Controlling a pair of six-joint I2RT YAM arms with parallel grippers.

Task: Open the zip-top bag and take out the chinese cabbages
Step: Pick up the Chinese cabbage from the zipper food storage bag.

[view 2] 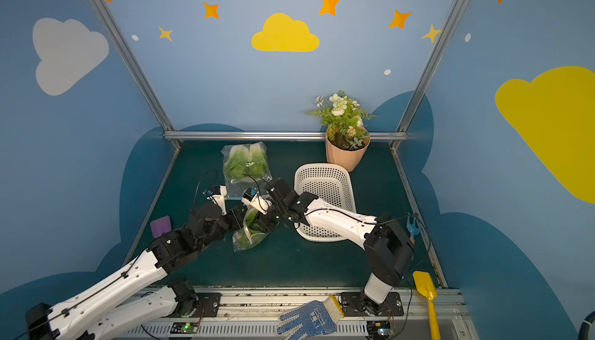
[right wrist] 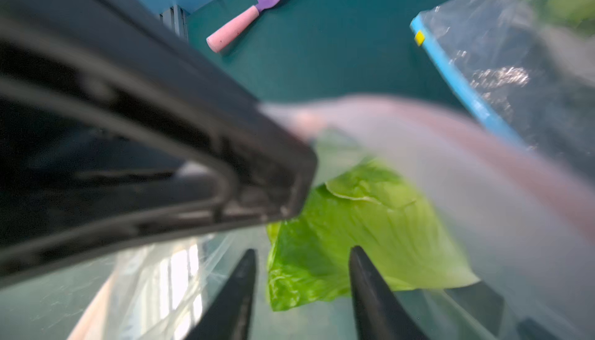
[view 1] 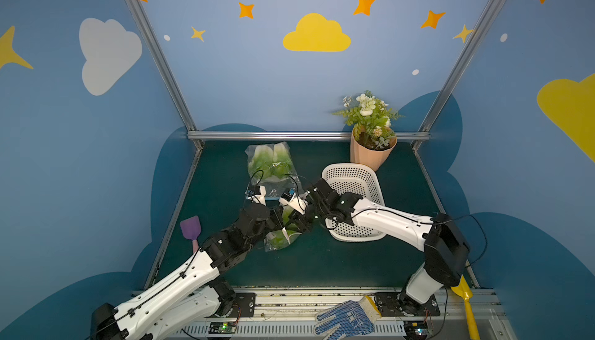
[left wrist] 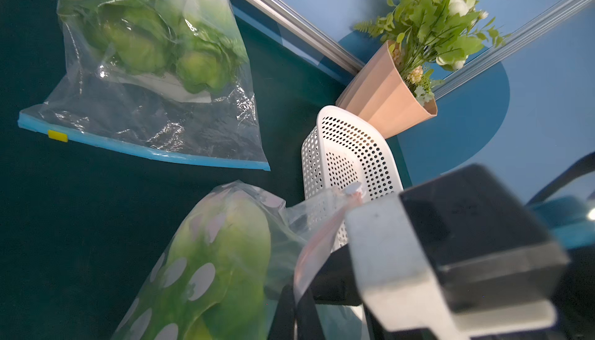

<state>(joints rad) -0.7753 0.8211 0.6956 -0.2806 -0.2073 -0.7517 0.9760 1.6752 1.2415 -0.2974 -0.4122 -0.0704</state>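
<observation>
In both top views the dotted bag (view 1: 289,237) lies on the green table (view 1: 322,267) just below the middle of the frame, with a cabbage (view 1: 276,242) showing green through it. The left gripper (view 1: 277,218) and the right gripper (view 1: 298,223) meet at the bag's upper end, too small there to read their jaws. A blue-zip bag (view 1: 273,187) holding more cabbage heads (view 1: 272,163) lies above them. A white basket (view 1: 378,190) sits to the right, a potted plant (view 1: 370,153) is above it, and a purple spatula (view 1: 190,227) lies at lower left. In the left wrist view the left gripper (left wrist: 349,222), at bottom of frame, is pinched tight on the dotted bag's pink zip edge (left wrist: 317,245). The cabbage (left wrist: 231,251) fills the bag at bottom centre, and the blue-zip bag (left wrist: 145,119) lies at upper left. In the right wrist view the right gripper (right wrist: 302,251) at the bottom edge has its black fingers (right wrist: 238,290) spread apart, clamping nothing. The bright cabbage leaf (right wrist: 360,222) shows between them inside the bag. The left gripper (right wrist: 283,174) crosses from the left, gripping the pink edge.
</observation>
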